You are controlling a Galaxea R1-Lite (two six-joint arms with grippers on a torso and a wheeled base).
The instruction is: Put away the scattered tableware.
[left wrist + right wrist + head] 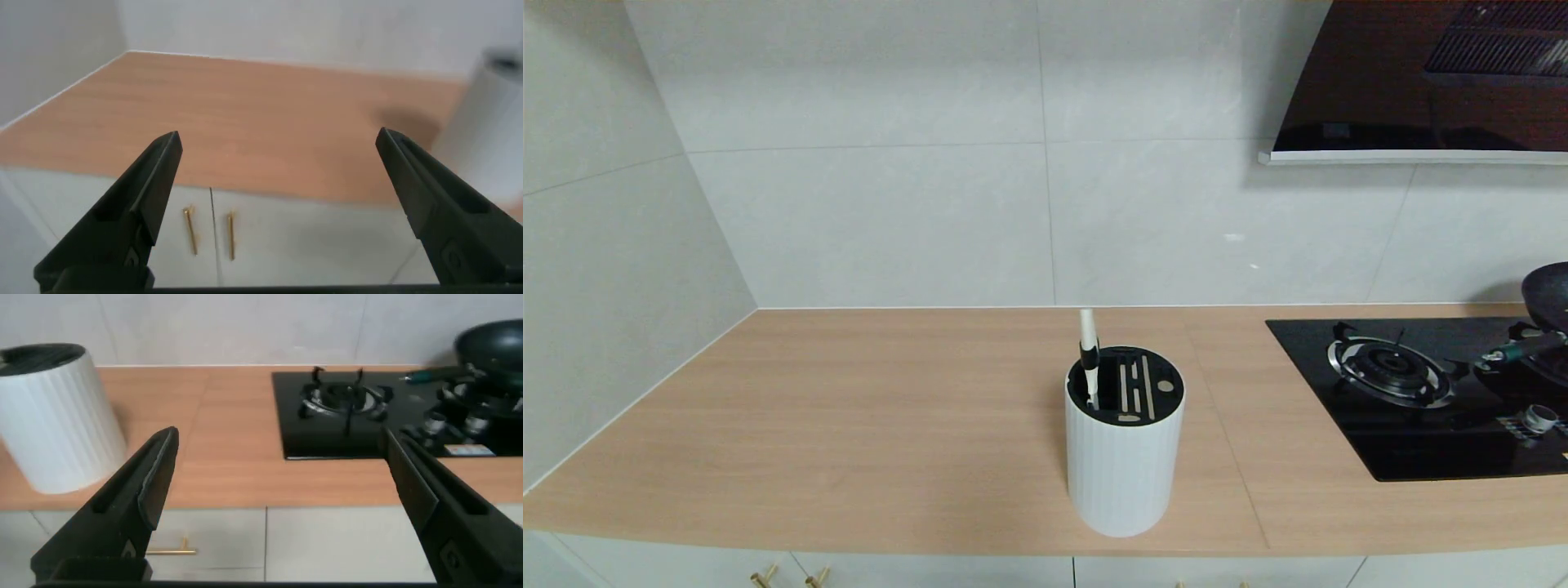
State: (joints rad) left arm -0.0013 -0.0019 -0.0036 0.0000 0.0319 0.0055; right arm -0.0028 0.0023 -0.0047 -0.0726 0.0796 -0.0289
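A white ribbed utensil holder with a black slotted top stands near the front edge of the wooden counter. One utensil with a white and black handle stands upright in its left opening. My left gripper hangs open in front of the counter edge, over the cabinet doors, with nothing between its fingers; the holder is off to one side of it. Also open and empty, my right gripper sits before the counter edge, between the holder and the stove.
A black gas stove with a dark pan occupies the counter's right end, under a range hood. Tiled walls close the back and left. White cabinet doors with brass handles lie below the counter.
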